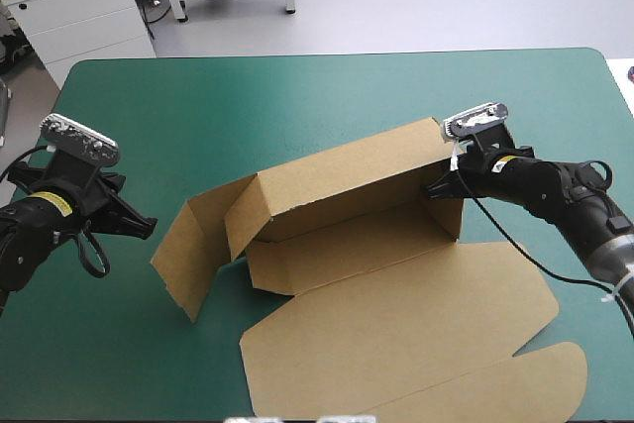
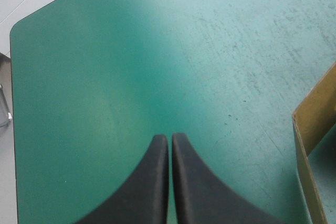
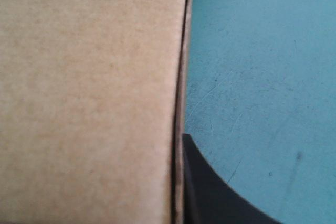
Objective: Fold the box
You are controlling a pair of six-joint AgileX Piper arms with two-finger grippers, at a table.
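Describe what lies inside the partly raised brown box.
The box shows only its own bare floor panel inside; nothing lies on it. The inward-folded left flap hides the corner behind it, and the right gripper, pinching the right end, covers a little there.

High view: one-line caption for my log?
Right gripper pinches the end wall of the half-raised box; left gripper shut, clear.

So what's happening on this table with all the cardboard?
Two robot arms are folding a brown box out of a cut sheet on the teal-green table. The right gripper pinches the right end of the raised back wall. The left gripper, shut and empty, is off to the box's left. The big front panel lies flat.
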